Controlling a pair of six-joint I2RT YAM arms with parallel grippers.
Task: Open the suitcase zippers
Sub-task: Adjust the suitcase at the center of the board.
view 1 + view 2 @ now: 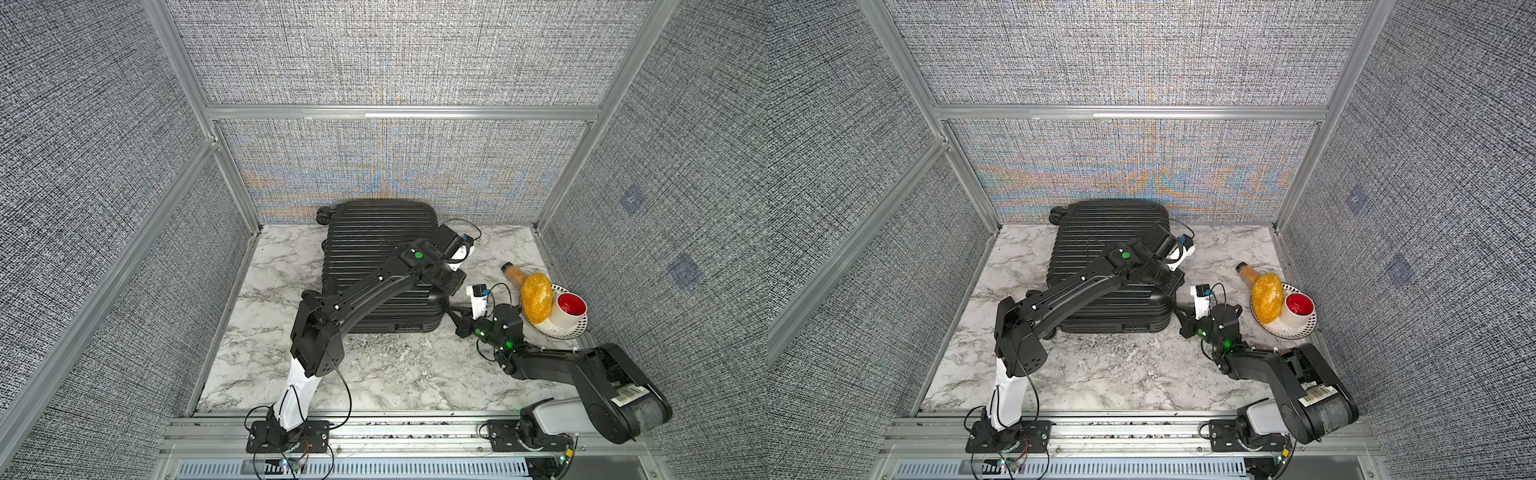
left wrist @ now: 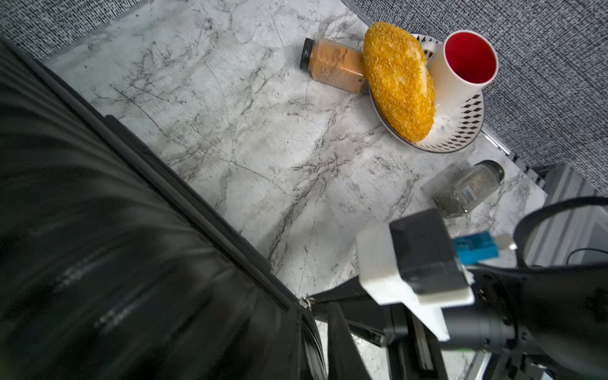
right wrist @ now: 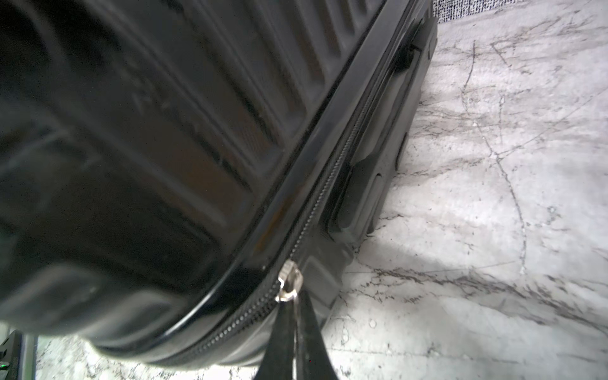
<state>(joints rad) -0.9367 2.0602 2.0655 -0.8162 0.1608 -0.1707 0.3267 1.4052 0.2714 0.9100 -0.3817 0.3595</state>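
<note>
So we've got the black suitcase [image 1: 374,257] lying flat on the marble table [image 1: 374,374], middle of both top views, up against the back wall. Our right gripper [image 3: 293,307] is pinched tight on the silver zipper pull [image 3: 289,284] at the case's lower right corner, with the zipper [image 3: 322,190] running up the seam from it. Our left gripper [image 1: 455,282] hangs over the case's right edge; we can't tell if it's open or closed.
</note>
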